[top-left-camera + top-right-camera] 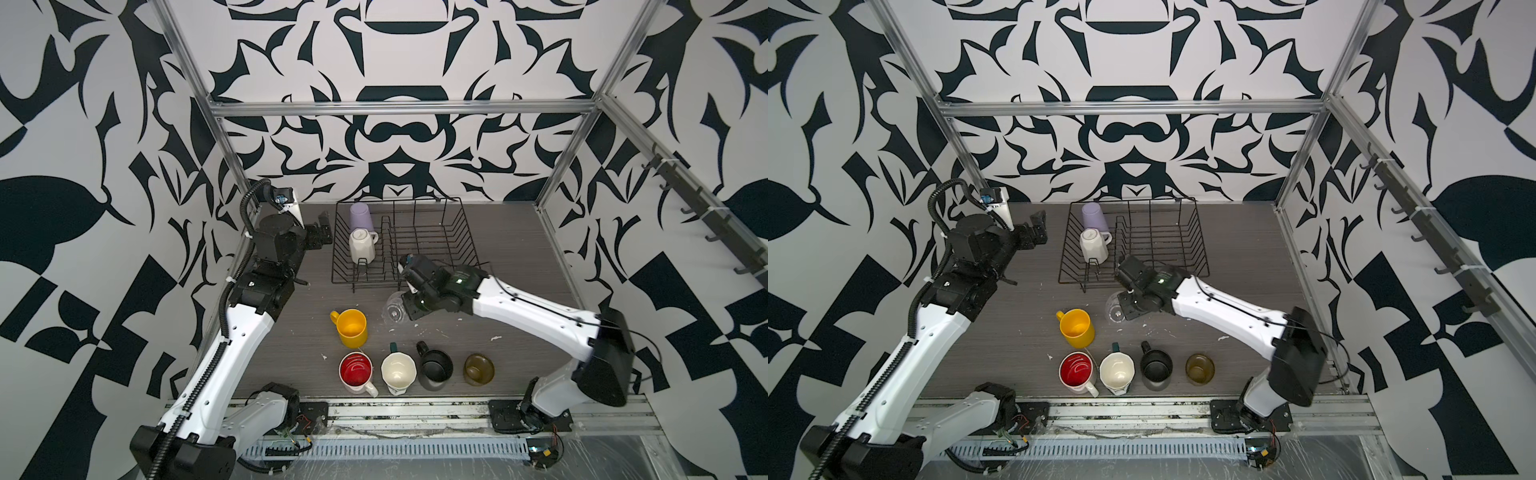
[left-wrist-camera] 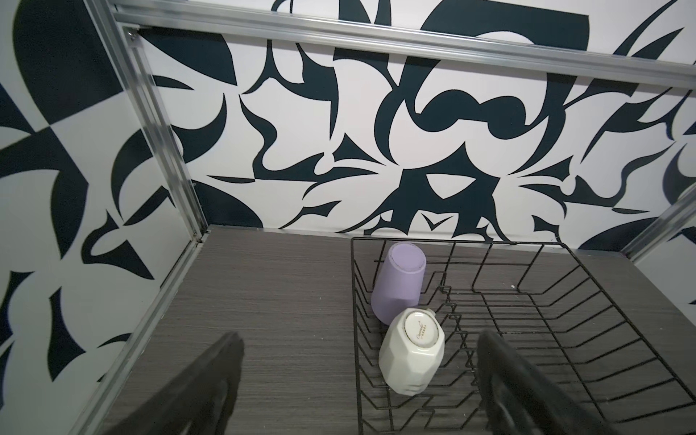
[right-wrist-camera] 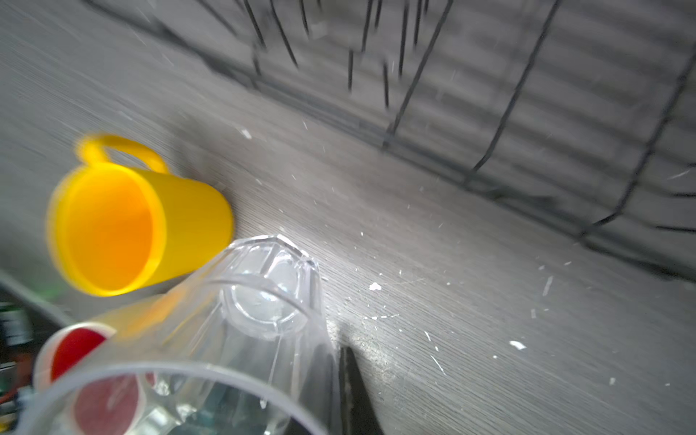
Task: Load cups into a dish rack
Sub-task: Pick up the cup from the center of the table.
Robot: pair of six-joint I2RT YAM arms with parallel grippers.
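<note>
In both top views I see the dish rack (image 1: 428, 245) by the table's (image 1: 523, 266) far edge, with the lilac tumbler (image 1: 360, 216) and white faceted mug (image 1: 361, 248) upside down in its left end. My left gripper (image 1: 322, 230) hangs just beside that end, jaws wide apart. The right gripper (image 1: 406, 305) is clamped on the clear glass (image 1: 394, 311), held mouth up above the table just in front of the rack. The yellow mug (image 1: 352, 328) stands near it. 4 more line the near edge: red-inside white mug (image 1: 356, 372), teal cream-inside mug (image 1: 398, 372), black mug (image 1: 434, 368), olive-brown cup (image 1: 478, 369).

Left wrist: the fingers (image 2: 211, 376) stand well apart, tumbler and faceted mug base-up in the rack ahead.

Right wrist, blurred: the glass is against 1 of the fingers (image 3: 354, 391), yellow mug beyond.
</note>
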